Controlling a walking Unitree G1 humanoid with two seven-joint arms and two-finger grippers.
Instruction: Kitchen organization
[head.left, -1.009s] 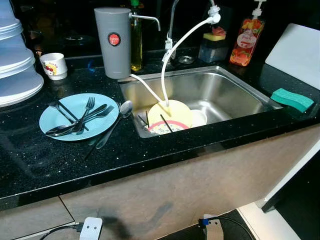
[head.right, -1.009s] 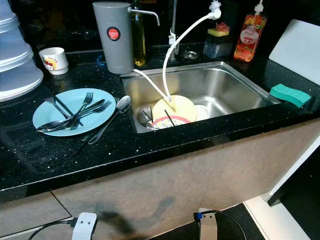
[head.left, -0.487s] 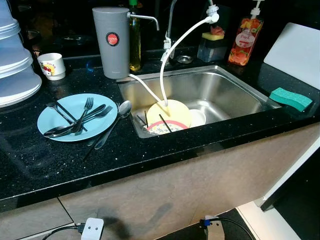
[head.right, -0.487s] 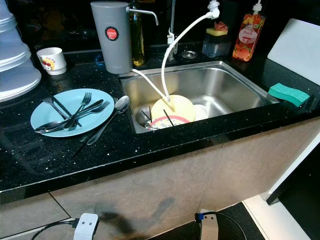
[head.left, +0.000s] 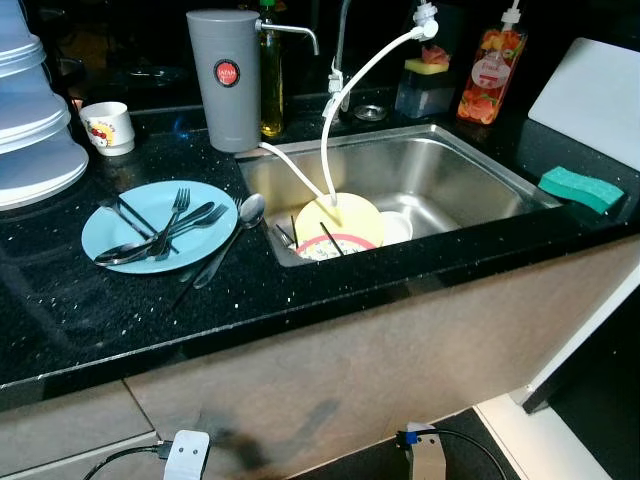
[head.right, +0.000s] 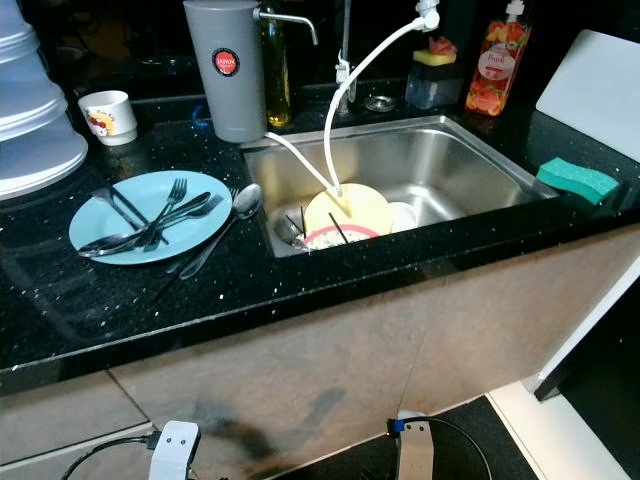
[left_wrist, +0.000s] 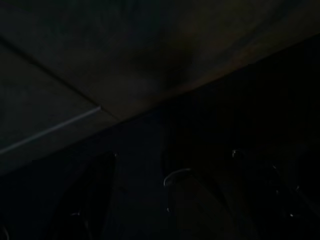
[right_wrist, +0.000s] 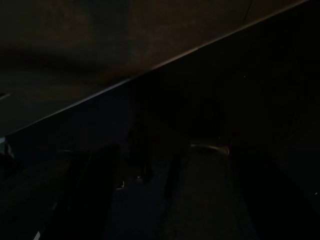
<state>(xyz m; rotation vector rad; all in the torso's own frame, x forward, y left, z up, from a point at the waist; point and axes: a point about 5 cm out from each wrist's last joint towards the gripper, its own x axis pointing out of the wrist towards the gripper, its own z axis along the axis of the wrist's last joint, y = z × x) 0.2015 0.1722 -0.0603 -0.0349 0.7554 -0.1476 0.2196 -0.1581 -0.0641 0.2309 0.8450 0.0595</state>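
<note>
My view has slid a little across the black counter (head.left: 300, 300) since a moment ago, which I judge to be my own shifting stance, since the blue plate (head.left: 160, 226) of forks and spoons, the loose spoon (head.left: 232, 237) beside it and the yellow plate (head.left: 340, 222) in the sink (head.left: 470, 180) lie unmoved, so the tidying is not yet begun. Both my arms hang in the dark, and I cannot tell whether either pincer is spread or pressed together. The grey filter (head.left: 228, 80) has a red round label, the orange bottle (head.left: 484, 80) a white one and the mug (head.left: 106, 126) a print, all too small to read.
</note>
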